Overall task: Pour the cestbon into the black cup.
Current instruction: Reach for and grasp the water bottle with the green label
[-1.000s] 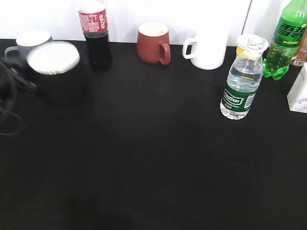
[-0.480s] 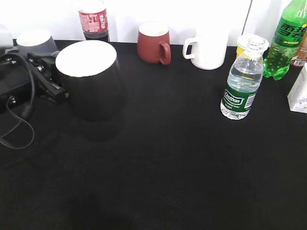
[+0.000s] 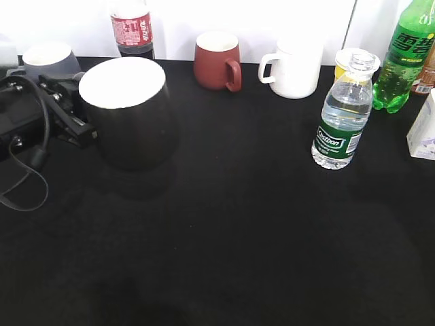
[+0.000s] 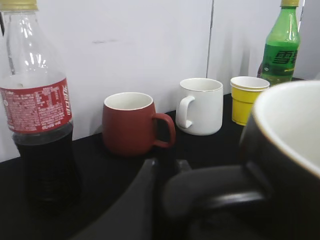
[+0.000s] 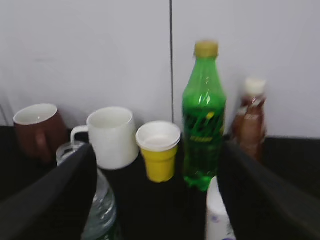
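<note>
My left gripper [image 3: 81,125] is clamped on the black cup's [image 3: 129,115] handle, white inside, looks empty I think. Right gripper [image 5: 155,200] is spread wide, nothing in it. The cestbon [image 3: 342,112] stands uncapped at right, mostly full of water.

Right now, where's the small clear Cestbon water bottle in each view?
Exterior: small clear Cestbon water bottle stands right of centre, uncapped, in front of the yellow paper cup.
Left wrist: not in it.
Right wrist: lower left, only its open neck and shoulder, partly behind the open gripper's left finger.
Shared landmark: yellow paper cup, also in left wrist.
</note>
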